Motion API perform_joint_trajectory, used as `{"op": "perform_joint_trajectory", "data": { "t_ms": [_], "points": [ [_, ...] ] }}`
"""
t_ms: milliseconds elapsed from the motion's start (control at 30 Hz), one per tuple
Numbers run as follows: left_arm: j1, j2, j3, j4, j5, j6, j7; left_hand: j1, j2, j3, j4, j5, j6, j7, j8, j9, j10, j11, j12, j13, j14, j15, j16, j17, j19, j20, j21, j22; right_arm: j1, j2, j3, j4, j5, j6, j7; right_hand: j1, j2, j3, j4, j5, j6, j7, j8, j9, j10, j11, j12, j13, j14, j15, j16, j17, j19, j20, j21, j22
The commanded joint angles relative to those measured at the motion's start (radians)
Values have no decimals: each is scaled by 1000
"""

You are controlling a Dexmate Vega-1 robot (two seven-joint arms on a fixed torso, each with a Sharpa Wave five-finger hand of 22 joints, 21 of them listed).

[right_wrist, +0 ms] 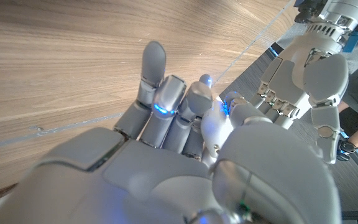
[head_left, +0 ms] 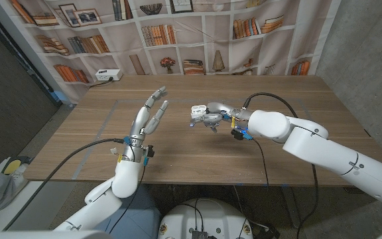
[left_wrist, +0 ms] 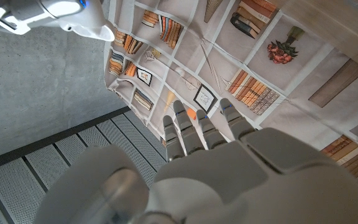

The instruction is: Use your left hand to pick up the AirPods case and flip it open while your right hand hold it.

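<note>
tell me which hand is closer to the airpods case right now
Right. The right hand holds the AirPods case above the table; the left hand is raised with fingers spread, apart from the case, off to its left.

bare table [head_left: 197,153] lies between the two hands, so the gap there is free to pass. the right hand [head_left: 207,117] and the white case [head_left: 196,111] it holds (raised above the wood) block the middle. a white power strip [head_left: 107,76] sits far back left, well apart.
</note>
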Motion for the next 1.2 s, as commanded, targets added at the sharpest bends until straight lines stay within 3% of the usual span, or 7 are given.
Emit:
{"op": "perform_joint_trajectory", "data": {
  "t_ms": [33, 533, 1200],
  "points": [
    [12, -71, -33, 64, 2, -88, 11, -22, 11, -4, 11, -4, 12, 2, 5, 1, 3, 12, 1, -2, 13, 0, 0, 2, 5, 10, 8, 2, 10, -4, -6, 12, 2, 50, 9, 106, 114, -1, 0, 6, 41, 32, 4, 3, -8, -10, 2, -1, 6, -6, -2, 2, 2, -105, 6, 3],
    [18, -114, -66, 100, -33, -130, -6, -57, 35, -13, 10, -16, 20, 0, 1, -1, 15, 22, 3, -6, 46, 0, 7, 0, 11, 16, 9, 1, 24, 4, -2, 19, -1, 32, 6, 106, 114, -1, 2, 6, 39, 31, 5, 4, -10, -12, 2, -5, 6, -6, -1, 2, -1, -105, 6, 6],
    [-16, -163, -60, 150, -42, -160, -40, -74, 40, -20, 5, -25, 22, -4, -2, -1, 17, 23, 2, -9, 58, 1, 6, -2, 16, 18, 10, 0, 12, -17, 20, 21, 16, 39, -1, 106, 114, 0, 3, 6, 38, 31, 4, 7, -16, -14, 6, -1, 4, -6, -1, 2, -3, -105, 4, 3]
  ]
}}
